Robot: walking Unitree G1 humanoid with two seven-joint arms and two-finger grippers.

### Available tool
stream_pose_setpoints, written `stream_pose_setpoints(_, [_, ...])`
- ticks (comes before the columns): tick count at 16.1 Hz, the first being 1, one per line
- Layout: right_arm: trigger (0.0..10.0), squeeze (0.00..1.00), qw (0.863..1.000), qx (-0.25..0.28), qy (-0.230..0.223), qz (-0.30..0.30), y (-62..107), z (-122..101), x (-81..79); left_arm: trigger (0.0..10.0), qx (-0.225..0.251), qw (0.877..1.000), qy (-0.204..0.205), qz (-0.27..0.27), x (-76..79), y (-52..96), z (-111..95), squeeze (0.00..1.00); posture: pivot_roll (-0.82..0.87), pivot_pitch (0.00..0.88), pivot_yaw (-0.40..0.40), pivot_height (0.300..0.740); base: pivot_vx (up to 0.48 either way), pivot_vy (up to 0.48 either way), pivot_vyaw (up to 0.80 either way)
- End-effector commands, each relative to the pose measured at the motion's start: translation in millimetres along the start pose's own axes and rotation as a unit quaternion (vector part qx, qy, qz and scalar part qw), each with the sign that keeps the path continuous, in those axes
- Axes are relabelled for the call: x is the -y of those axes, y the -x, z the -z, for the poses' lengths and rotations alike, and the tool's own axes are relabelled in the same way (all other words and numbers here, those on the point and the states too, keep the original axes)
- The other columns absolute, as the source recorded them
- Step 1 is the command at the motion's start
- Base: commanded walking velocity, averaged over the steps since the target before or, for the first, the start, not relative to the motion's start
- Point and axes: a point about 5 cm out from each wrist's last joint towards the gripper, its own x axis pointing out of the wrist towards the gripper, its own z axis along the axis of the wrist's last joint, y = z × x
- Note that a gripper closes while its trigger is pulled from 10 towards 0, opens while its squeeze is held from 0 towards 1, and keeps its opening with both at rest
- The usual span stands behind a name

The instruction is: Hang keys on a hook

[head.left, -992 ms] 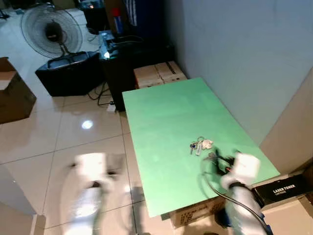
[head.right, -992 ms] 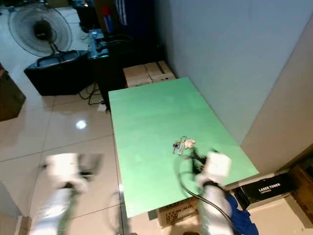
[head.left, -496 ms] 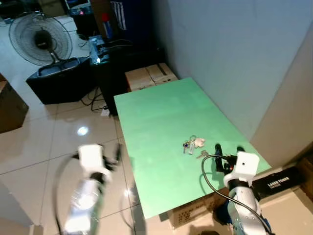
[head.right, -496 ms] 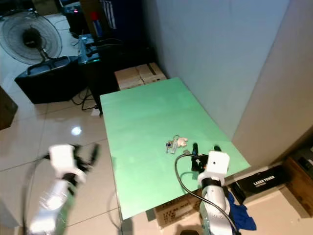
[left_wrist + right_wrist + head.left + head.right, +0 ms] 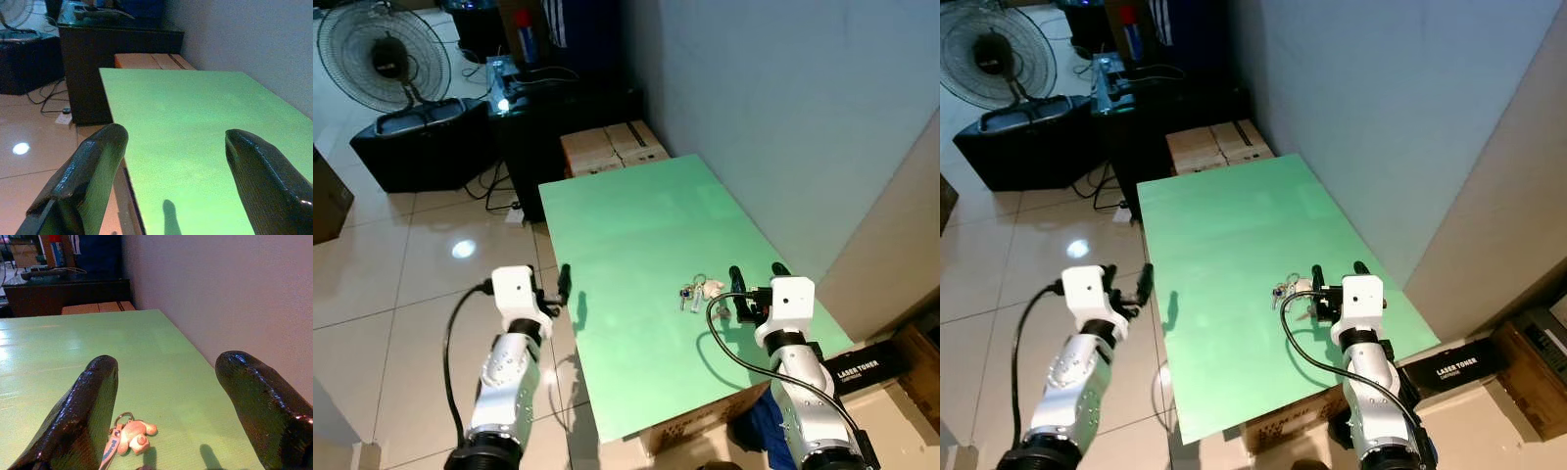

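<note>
Right gripper (image 5: 753, 278) moved up right next to the keys (image 5: 701, 291); left gripper (image 5: 551, 284) came up to the table (image 5: 636, 225) edge.

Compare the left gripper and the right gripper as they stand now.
The right gripper is over the green table, just short of the keys; the left gripper hangs at the table's left edge, away from them. The right wrist view has the keys between the fingers; the left wrist view has bare tabletop. Both are open and hold nothing.
</note>
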Motion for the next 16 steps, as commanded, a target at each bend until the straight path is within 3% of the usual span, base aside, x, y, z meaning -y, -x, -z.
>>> stream_pose_setpoints(1, [10.0,0.00,1.000,-0.015,0.002,0.001,2.4,6.1,1.0,10.0,-0.009,1.000,-0.005,0.014,4.9,4.3,5.8,0.00,-0.22,0.000,0.089,0.740,0.000,0.000,0.00])
stream_pose_setpoints(4, [10.0,0.00,1.000,-0.022,0.000,0.003,3.1,8.1,1.6,10.0,-0.018,1.000,-0.007,0.024,13.5,8.9,13.1,0.00,-0.22,0.000,0.089,0.740,0.000,0.000,0.00])
stream_pose_setpoints(11, [10.0,0.00,1.000,-0.011,-0.007,0.017,-6.9,2.6,3.4,10.0,-0.008,1.000,-0.011,0.009,9.7,3.3,6.5,0.00,-0.21,0.000,0.090,0.740,0.000,0.000,0.00])
stream_pose_setpoints(16, [10.0,0.00,1.000,-0.007,-0.005,0.012,-10.5,-0.2,-0.3,10.0,-0.013,1.000,-0.009,0.016,16.5,-0.8,5.6,0.00,-0.22,0.000,0.101,0.740,-0.052,-0.442,0.00])
